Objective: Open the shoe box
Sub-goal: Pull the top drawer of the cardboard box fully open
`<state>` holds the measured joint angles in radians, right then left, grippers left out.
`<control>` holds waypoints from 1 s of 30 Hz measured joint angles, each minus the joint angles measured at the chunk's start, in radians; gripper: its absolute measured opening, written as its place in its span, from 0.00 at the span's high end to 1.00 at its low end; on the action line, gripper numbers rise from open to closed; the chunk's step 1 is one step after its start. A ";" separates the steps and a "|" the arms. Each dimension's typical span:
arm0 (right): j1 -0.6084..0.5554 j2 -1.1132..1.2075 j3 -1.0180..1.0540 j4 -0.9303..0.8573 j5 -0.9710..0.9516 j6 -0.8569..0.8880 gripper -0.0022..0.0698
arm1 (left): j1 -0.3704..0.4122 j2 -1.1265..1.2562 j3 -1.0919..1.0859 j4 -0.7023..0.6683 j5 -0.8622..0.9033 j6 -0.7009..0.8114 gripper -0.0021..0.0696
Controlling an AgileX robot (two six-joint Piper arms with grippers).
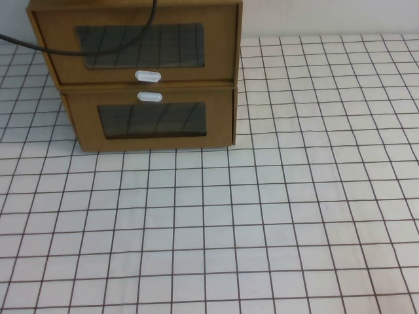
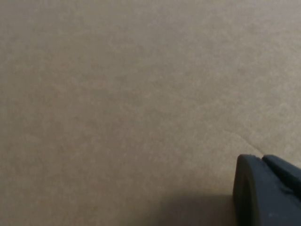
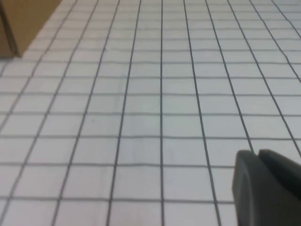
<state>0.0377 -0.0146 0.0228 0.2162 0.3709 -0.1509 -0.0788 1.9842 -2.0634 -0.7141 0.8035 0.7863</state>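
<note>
Jaws clenched empty, left gripper [image 2: 262,162] close by the shoe box [image 1: 190,80], right gripper [image 3: 258,157] well off it; a white tab [image 1: 150,97] likely wanted a straight pull

White grid-lined tabletop [image 1: 294,216], plain pale wall [image 1: 327,16] behind

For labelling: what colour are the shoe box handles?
White handles, clearest in the high view. Left gripper at the box, right gripper over the table.
</note>
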 joint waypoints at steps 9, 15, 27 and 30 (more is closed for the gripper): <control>0.000 0.000 0.000 0.473 -0.193 0.000 0.99 | 0.000 0.000 0.000 0.000 0.000 0.000 0.97; 0.000 0.000 0.000 0.641 -0.249 0.000 0.99 | 0.000 0.000 0.000 0.000 0.000 0.000 0.97; 0.000 0.433 -0.376 0.532 0.152 -0.057 0.99 | 0.000 0.000 0.000 -0.003 0.000 0.000 0.97; 0.000 0.590 -0.478 0.509 0.245 -0.152 0.99 | 0.000 0.000 0.000 -0.003 0.002 0.000 0.97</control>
<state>0.0377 0.5755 -0.4548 0.7251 0.6162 -0.3032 -0.0788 1.9842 -2.0634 -0.7166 0.8056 0.7863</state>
